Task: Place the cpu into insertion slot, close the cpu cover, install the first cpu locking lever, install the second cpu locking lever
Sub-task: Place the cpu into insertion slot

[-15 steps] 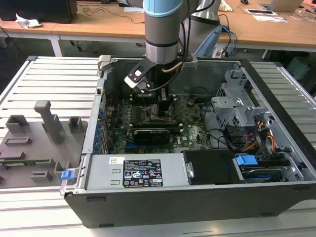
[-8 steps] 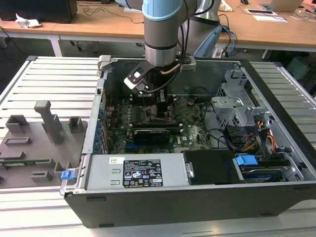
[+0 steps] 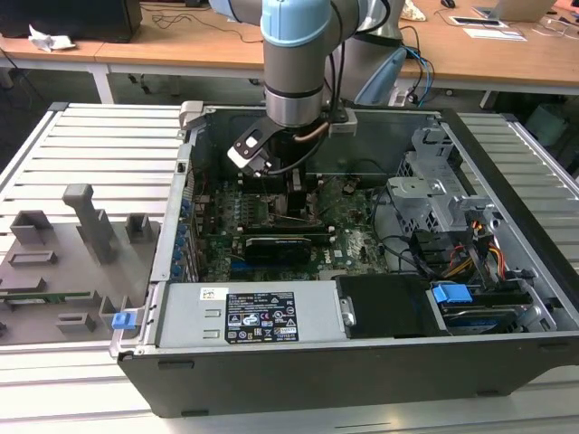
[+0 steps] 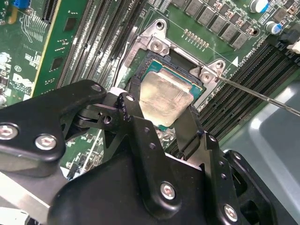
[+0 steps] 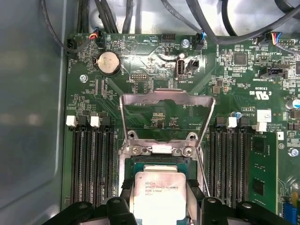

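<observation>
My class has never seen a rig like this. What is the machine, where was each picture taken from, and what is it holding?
The machine is a robot arm reaching down into an open computer case lying on a slatted table. The exterior view comes from a camera standing off the arm; both wrist views come from cameras riding on the arm, looking past its gripper. The gripper's two black fingers are shut on the cpu, a flat silver chip, right at the insertion slot on the green motherboard. The cpu cover, a thin metal frame, stands raised at the slot's edge.
</observation>
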Controlling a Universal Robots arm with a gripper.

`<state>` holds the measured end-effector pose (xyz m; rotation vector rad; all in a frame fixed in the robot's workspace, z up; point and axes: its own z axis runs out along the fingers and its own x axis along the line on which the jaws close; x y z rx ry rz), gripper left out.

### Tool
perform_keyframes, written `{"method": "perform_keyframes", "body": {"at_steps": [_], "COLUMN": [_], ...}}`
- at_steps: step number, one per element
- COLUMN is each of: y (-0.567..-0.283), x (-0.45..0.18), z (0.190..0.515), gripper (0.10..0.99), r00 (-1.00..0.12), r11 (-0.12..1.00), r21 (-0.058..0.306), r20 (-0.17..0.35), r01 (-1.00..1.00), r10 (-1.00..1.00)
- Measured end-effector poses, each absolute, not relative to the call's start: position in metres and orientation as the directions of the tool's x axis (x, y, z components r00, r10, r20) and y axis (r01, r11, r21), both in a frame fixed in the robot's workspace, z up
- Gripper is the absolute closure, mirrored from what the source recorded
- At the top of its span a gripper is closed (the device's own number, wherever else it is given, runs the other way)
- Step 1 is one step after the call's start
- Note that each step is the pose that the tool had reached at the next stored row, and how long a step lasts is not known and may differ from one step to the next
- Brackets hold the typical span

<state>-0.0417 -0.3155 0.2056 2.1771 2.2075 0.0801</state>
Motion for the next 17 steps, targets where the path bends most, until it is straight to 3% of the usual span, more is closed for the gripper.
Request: {"method": "perform_keyframes", "body": {"at_steps": [17], "y": [-0.3153], "x": [-0.0417], "z": [0.2009], "gripper": [0.553], "r00": [-0.004], "r11": [0.004], "r21": [0.065], "r20": [0.007], "r01": [0.998], "r10": [1.000]}}
